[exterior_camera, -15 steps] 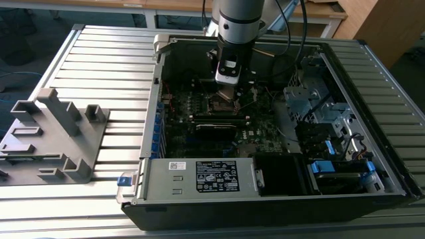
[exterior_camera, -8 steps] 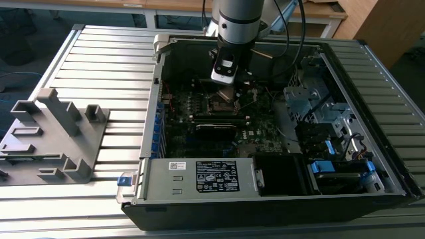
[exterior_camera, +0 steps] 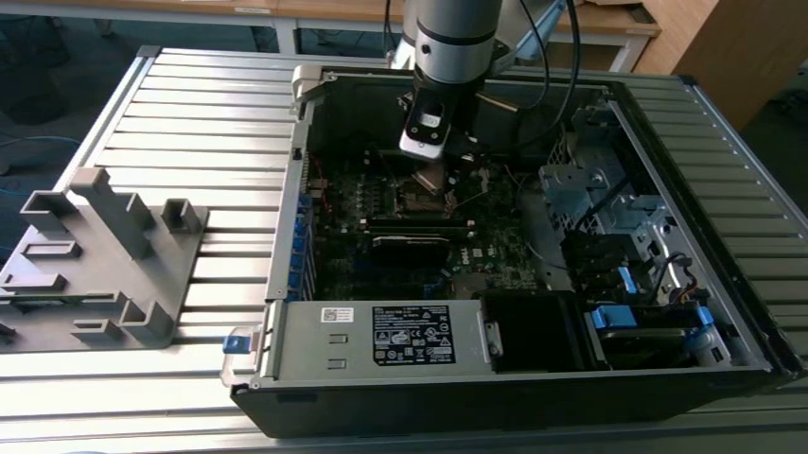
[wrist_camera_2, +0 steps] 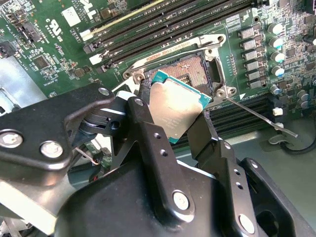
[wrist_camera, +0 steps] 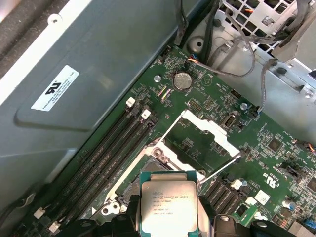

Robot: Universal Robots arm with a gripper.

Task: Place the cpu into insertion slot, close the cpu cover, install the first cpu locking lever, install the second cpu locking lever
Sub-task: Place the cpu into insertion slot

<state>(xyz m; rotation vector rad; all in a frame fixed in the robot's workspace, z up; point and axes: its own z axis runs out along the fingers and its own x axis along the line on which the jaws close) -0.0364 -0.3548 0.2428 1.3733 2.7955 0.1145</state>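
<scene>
My gripper (exterior_camera: 430,170) reaches down into the open computer case and is shut on the cpu (wrist_camera_2: 175,111), a flat square chip with a dull metal top and a teal edge. Its black fingers (wrist_camera_2: 148,136) clamp two opposite edges of the chip. The cpu (wrist_camera: 169,205) hangs tilted just above the insertion slot (wrist_camera_2: 190,66), whose dark centre lies bare inside a silvery rim. The cpu cover (wrist_camera: 205,129) is swung open beside the slot, with green board showing through its window. A thin wire locking lever (wrist_camera_2: 256,114) sticks out free from a corner of the slot.
Long black memory slots (wrist_camera_2: 163,24) run along one side of the socket. A row of capacitors (wrist_camera_2: 276,44) stands nearby. The grey power supply box (exterior_camera: 378,336), a drive cage with cables (exterior_camera: 606,208) and the case walls close in. A grey fixture (exterior_camera: 101,255) sits at the exterior view's left.
</scene>
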